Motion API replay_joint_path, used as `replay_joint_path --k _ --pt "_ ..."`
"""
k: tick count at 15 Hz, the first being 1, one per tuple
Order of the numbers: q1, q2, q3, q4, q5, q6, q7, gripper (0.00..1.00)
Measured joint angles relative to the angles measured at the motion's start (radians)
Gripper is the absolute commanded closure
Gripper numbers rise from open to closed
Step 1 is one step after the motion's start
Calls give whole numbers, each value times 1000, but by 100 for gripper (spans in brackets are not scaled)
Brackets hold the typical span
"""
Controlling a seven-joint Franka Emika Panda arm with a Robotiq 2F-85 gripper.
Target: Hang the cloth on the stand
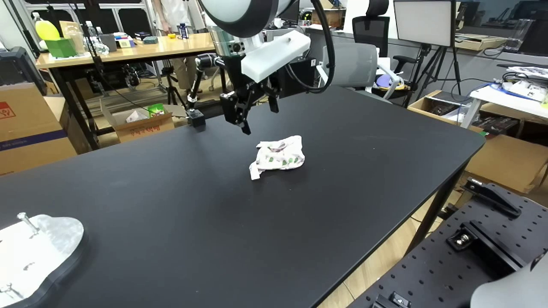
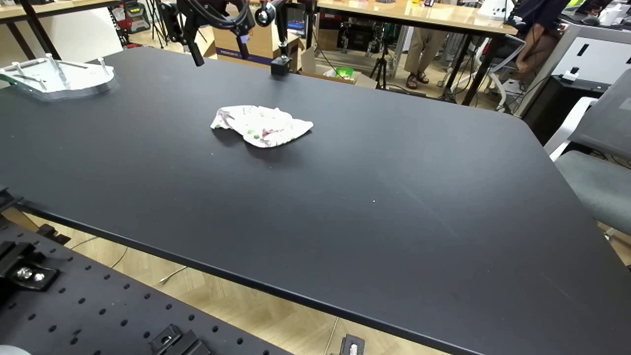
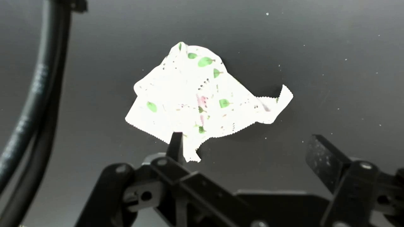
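Observation:
A white cloth with green leaf and pink prints lies crumpled on the black table, in both exterior views (image 1: 280,155) (image 2: 263,128). In the wrist view the cloth (image 3: 189,94) has one narrow tail pointing at the jaws and another to the right. My gripper is open and empty above the table, in both exterior views (image 1: 260,119) (image 2: 221,58). In the wrist view the gripper (image 3: 246,137) has its left finger overlapping the cloth's near edge. A pale board with upright metal pegs, perhaps the stand, lies on the table (image 1: 64,239) (image 2: 84,76).
A small black post with a jointed arm (image 1: 196,117) (image 2: 280,65) stands at the table's edge. A perforated black base plate (image 1: 432,256) is beside the table. A grey chair (image 1: 353,64) (image 2: 606,133) and cardboard boxes (image 1: 34,128) surround it.

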Motion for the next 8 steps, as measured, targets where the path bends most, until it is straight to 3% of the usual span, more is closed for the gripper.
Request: replay_joint_path --k 8 --pt "-13 30 -53 -61 -1 116 21 0"
